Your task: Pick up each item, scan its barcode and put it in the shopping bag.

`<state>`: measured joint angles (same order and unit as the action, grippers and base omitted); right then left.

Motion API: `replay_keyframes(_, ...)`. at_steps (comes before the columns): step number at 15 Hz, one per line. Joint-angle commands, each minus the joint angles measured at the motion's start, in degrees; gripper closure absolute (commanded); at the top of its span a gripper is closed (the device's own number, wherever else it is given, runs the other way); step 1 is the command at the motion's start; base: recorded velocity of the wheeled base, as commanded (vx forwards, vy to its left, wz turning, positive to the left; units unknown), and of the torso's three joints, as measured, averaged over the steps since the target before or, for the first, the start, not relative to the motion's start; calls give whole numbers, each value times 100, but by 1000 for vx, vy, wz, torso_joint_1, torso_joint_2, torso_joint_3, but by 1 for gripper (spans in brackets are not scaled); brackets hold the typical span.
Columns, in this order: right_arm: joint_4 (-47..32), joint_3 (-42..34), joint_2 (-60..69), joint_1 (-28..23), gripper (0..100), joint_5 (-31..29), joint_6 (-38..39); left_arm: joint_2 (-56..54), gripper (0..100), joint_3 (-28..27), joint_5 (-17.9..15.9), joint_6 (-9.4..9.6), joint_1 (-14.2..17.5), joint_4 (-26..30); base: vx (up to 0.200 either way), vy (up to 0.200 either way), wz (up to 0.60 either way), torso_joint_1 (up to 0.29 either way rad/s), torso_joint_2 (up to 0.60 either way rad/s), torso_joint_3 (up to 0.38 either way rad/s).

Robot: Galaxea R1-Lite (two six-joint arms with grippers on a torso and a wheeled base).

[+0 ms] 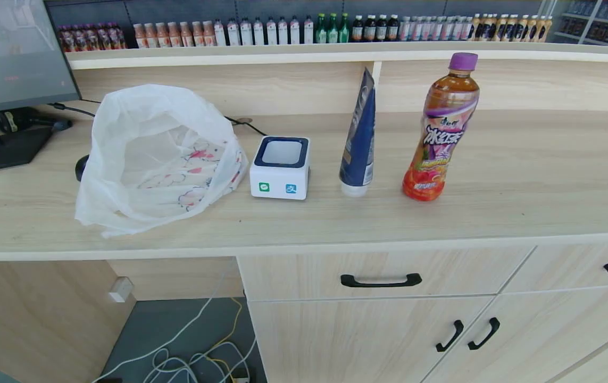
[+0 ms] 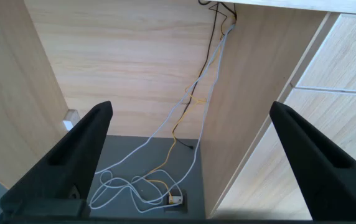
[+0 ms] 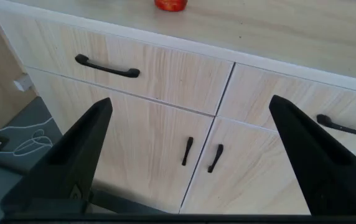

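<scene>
The right gripper (image 3: 190, 101) hangs wide open and empty in front of the drawers (image 3: 165, 81). The bottle (image 3: 170, 4) stands above it on the counter (image 3: 290, 31). The left gripper (image 2: 190, 107) is spread open too, holding nothing, with loose cables (image 2: 159, 162) just beyond it. The tube (image 1: 359, 138), scanner (image 1: 280, 166) and bag (image 1: 155, 154) sit up top, over toward the left gripper's side.

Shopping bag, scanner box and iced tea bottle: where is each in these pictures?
shopping bag (image 1: 123, 119), head view, on its white back wall.
scanner box (image 1: 280, 154), head view, on its top window.
iced tea bottle (image 1: 444, 133), head view, on the label.
</scene>
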<state>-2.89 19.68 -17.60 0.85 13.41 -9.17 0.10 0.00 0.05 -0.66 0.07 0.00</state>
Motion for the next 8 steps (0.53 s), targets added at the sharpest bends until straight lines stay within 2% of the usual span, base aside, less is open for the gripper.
replay_keyframes(1,8,300,-534,11,0,136,-103,-1,0,0,4,-4,1,0,0,0,0,0,0,0)
replay_keyframes(3,25,669,-1008,55,0,259,-261,-1,0,0,4,-4,-7,0,0,0,0,0,0,0)
replay_keyframes(6,298,854,-1755,952,0,303,-674,-1,0,0,4,-4,1,0,0,0,0,0,0,0)
replay_keyframes(8,1045,933,-2494,1514,0,259,-1061,-1,0,0,4,-4,1,0,0,0,0,0,0,0)
